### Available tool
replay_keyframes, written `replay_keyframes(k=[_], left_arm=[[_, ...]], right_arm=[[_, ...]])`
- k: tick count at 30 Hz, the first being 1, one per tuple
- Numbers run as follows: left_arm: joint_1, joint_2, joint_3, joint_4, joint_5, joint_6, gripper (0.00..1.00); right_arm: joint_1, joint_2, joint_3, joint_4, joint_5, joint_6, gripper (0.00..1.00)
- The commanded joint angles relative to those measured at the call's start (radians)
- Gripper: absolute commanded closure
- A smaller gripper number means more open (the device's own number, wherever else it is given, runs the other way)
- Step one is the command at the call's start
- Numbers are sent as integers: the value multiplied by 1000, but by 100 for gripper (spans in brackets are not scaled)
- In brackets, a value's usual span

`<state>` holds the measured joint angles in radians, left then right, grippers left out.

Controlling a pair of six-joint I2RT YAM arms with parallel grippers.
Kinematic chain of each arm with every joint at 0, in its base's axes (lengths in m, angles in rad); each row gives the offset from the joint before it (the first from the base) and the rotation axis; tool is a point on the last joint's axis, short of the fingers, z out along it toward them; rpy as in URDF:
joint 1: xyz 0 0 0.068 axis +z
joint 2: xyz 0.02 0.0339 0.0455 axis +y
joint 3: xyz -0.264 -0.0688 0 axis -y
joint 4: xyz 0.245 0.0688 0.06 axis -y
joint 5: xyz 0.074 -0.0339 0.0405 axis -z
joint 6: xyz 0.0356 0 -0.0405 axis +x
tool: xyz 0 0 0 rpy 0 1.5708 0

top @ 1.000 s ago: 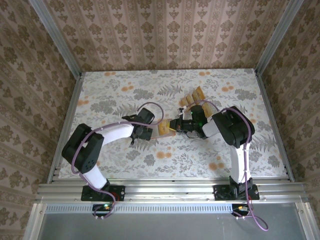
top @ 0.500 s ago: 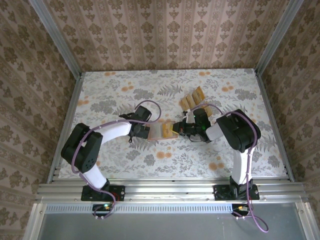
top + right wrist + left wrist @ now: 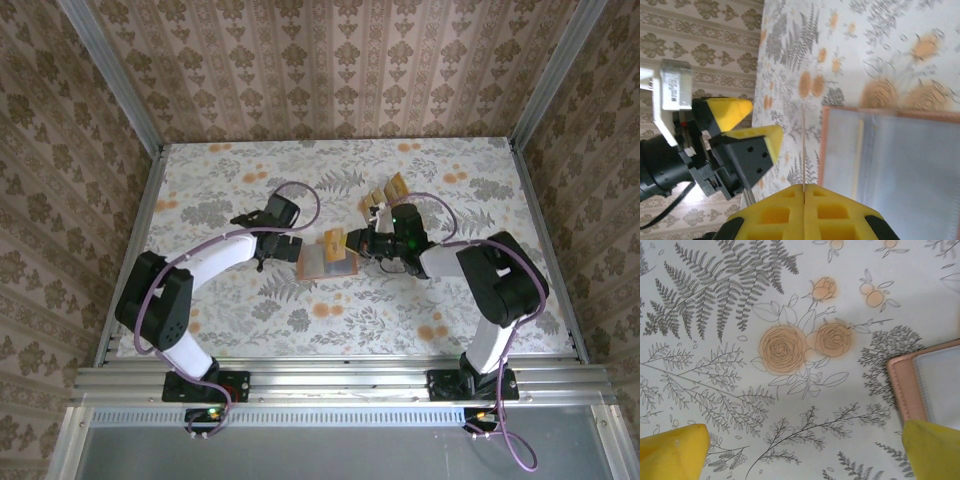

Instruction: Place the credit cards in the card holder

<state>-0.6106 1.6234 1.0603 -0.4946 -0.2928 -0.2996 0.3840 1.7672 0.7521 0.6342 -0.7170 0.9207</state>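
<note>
A fern-and-rose printed tablecloth point(image 3: 200, 180) lies between damask-papered walls point(image 3: 330, 70), an aluminium rail point(image 3: 340, 378) along its near edge.

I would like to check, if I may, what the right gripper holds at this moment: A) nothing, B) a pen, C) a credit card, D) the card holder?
C: in the right wrist view a thin credit card is pinched edge-on in the shut right gripper, beside the open card holder.

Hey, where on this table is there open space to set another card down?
Bare cloth: the far-left corner of the table, the near strip ahead of the arm bases, and the right edge. Crowded: the middle, where the open left gripper and the right gripper, pinching a credit card, meet at the card holder, with the other credit cards just behind.
</note>
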Motion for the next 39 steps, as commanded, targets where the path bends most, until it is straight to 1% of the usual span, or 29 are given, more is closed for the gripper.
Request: replay_keyframes(k=[1, 6, 9, 13, 21, 32, 39], left_arm=[[-21, -11, 16, -37, 34, -25, 0], [-50, 24, 13, -9, 2, -67, 0], [-60, 36, 17, 2, -24, -78, 0], [-59, 44, 18, 17, -31, -104, 0], [-67, 44, 0, 44, -28, -114, 0], [-87, 36, -67, 77, 1, -125, 0], [-108, 43, -91, 122, 3, -125, 0]], right_arm=[[-5, -19, 40, -83, 14, -38, 100], [-23, -10, 44, -58, 40, -33, 100], [-35, 5, 35, -7, 33, -10, 100], [-38, 24, 26, 4, 1, -3, 100], [-35, 56, -3, 21, -30, -19, 100], [-26, 90, -46, 116, -13, -20, 100], [-28, 97, -46, 100, -7, -32, 100]])
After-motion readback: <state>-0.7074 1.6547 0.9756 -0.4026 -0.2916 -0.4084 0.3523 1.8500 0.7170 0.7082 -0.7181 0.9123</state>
